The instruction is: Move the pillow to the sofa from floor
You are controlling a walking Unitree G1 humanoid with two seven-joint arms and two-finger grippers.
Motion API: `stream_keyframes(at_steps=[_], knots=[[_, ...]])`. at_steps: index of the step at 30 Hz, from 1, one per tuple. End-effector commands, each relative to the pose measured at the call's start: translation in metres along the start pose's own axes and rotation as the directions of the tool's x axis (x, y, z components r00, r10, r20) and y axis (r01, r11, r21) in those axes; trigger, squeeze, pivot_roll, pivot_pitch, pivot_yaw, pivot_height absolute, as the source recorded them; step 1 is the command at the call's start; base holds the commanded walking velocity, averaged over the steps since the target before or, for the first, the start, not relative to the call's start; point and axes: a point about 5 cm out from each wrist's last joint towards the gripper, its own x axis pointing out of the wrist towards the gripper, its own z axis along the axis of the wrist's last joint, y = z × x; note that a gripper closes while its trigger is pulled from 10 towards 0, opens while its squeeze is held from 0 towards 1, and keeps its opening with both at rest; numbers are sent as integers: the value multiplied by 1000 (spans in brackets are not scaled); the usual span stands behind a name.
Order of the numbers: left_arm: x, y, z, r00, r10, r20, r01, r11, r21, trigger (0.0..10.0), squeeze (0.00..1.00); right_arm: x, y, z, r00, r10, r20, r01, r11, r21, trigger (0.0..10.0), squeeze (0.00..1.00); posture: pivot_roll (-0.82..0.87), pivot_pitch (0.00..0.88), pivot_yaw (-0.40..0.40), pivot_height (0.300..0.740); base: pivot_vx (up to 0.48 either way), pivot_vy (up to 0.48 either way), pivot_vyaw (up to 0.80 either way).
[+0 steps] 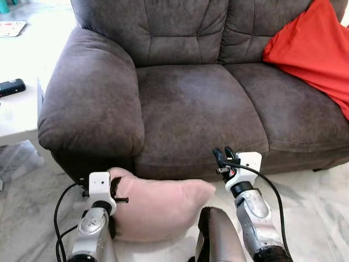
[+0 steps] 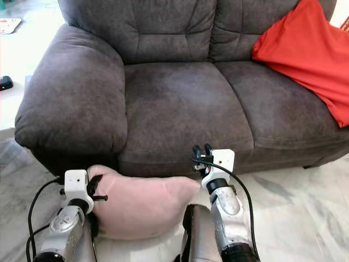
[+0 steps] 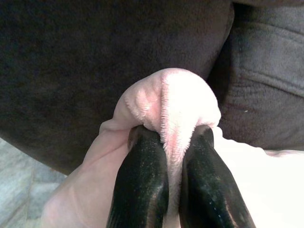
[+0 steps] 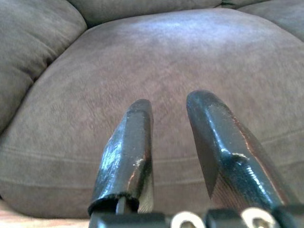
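A pale pink pillow (image 1: 161, 207) hangs low in front of the brown sofa (image 1: 185, 103), just below its seat edge. My left gripper (image 3: 172, 137) is shut on the pillow's left corner, a fold of pink plush pinched between its black fingers (image 3: 142, 180). My right gripper (image 1: 223, 155) is raised at the pillow's right side, level with the seat front. Its fingers (image 4: 137, 142) stand a little apart, open, with nothing between them, pointing at the seat cushion (image 4: 156, 57).
A red cushion (image 1: 316, 49) leans on the sofa's right half. A white low table (image 1: 16, 109) with a black remote (image 1: 11, 86) stands to the left of the armrest (image 1: 87, 98). Marble floor (image 1: 311, 202) lies around.
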Motion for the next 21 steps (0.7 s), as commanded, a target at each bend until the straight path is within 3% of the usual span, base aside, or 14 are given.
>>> stream_keyframes(at_steps=[1, 7, 21], knots=[[16, 2, 54, 973, 7, 233, -14, 999, 30, 10000, 0, 0, -3, 0, 1000, -12, -1, 12, 1000, -3, 10000, 0, 76, 0, -80, 590, 0, 0, 0], [16, 3, 53, 973, 7, 231, -14, 999, 30, 10000, 0, 2, -2, 0, 1000, 0, 0, 0, 1000, -5, 10000, 0, 77, 0, -79, 619, 0, 0, 0], [18, 1, 55, 972, 1, 235, -8, 1000, 29, 10000, 0, 5, -1, 2, 1000, 7, 17, -7, 1000, 3, 10000, 0, 77, 0, -78, 619, 0, 0, 0]])
